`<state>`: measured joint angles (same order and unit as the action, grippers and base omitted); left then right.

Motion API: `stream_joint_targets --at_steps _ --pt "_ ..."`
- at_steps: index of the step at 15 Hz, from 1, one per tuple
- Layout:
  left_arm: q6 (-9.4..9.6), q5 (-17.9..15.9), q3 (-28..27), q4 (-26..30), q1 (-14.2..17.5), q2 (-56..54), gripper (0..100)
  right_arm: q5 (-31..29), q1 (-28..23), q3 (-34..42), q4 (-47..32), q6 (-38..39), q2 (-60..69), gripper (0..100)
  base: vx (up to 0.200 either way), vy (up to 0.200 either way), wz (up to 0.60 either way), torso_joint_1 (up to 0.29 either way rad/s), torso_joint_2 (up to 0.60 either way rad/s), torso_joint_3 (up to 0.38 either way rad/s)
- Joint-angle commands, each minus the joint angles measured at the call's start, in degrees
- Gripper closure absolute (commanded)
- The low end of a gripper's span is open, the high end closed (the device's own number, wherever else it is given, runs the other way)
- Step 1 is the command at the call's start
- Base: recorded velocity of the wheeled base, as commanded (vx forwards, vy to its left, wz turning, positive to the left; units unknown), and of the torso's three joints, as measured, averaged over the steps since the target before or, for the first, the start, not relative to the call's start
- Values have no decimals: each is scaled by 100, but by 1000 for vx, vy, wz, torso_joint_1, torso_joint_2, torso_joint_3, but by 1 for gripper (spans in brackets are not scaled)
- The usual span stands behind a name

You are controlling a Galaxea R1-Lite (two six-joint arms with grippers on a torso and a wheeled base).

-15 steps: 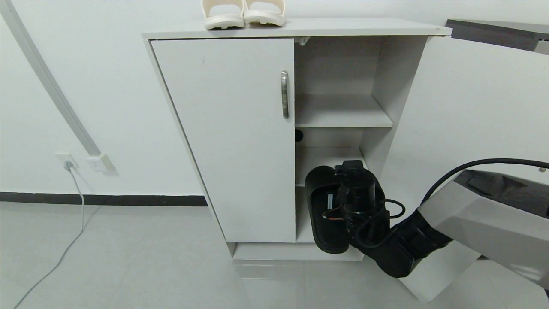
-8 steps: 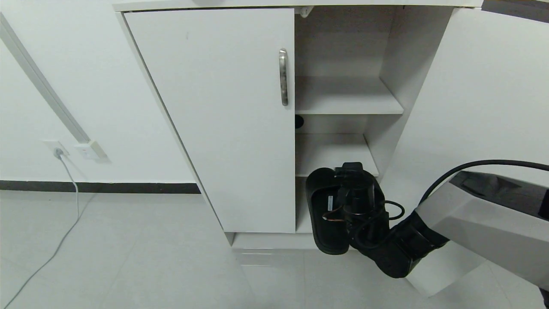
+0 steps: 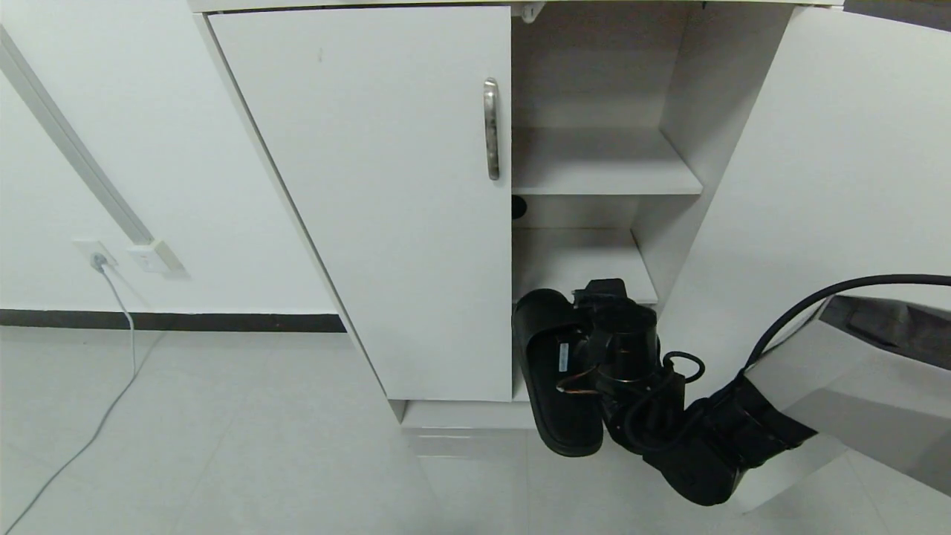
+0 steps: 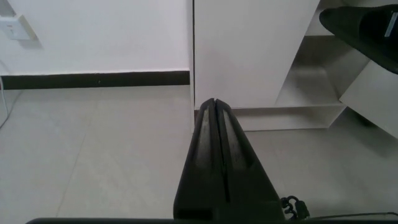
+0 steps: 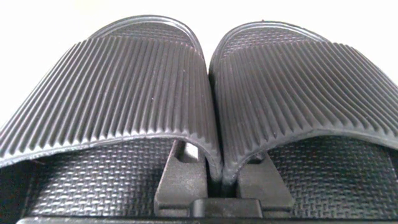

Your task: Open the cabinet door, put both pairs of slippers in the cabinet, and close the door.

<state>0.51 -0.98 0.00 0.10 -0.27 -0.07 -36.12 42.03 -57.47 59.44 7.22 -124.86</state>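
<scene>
Right gripper (image 5: 214, 186) is clamped on the adjoining straps of the black slippers (image 3: 553, 371), which are held at the mouth of the cabinet (image 3: 386, 186)'s bottom compartment, its right door (image 3: 817, 163) open. Left gripper (image 4: 214, 106) is pressed together, empty, before the cabinet's base.

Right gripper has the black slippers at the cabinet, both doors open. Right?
No. Only the right door is open; the left door is shut, as the head view shows. The right gripper does hold the black slippers at the cabinet.
</scene>
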Motion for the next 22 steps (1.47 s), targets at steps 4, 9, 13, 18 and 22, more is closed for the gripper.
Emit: stream_joint_targets --at_steps 4,9,13,18,22 --pt "2 1 0 -1 0 7 100 0 68 7 -3 -1 58 100 0 -150 0 4 -1 3" --pt "2 1 0 -1 0 7 100 -88 51 -678 -47 -10 -672 100 0 0 0 0 0 0" --pt "2 1 0 -1 0 7 100 -246 -108 -1557 -345 -1 -1173 100 0 0 0 0 0 0" --pt "2 1 0 -1 0 7 100 -448 -266 -1909 -512 -1 -1384 100 0 0 0 0 0 0" --pt "2 1 0 -1 0 7 100 -528 -319 -1917 -512 -10 -1348 100 50 0 0 1 1 -1"
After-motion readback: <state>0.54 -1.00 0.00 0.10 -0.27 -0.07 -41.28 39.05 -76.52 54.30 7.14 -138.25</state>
